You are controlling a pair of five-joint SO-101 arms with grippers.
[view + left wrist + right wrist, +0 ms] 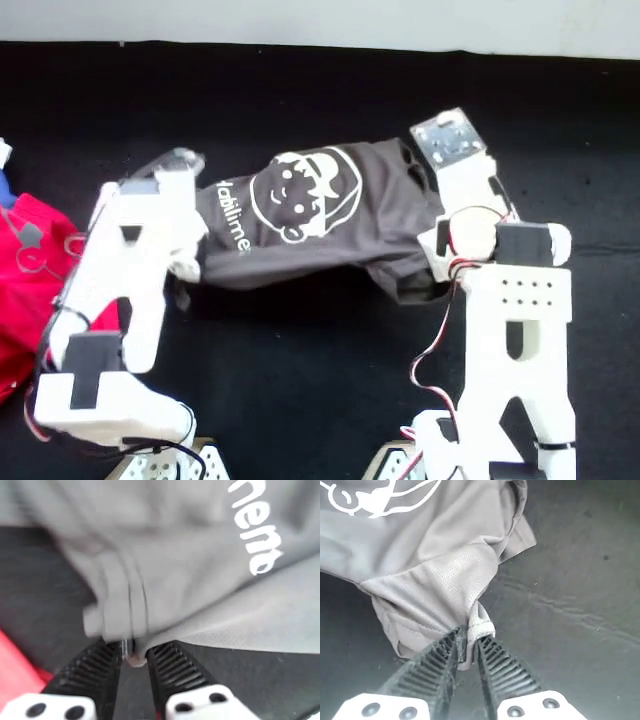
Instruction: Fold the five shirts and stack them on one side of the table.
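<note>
Shirt status: grey printed cotton shirt [310, 215] stretched mid black-cloth table [300, 390], long axis 9-to-3. Left gripper [134, 655] pinches its 9 o'clock edge, right gripper [468, 640] the 3 o'clock edge; fold likely needs both together.
</note>
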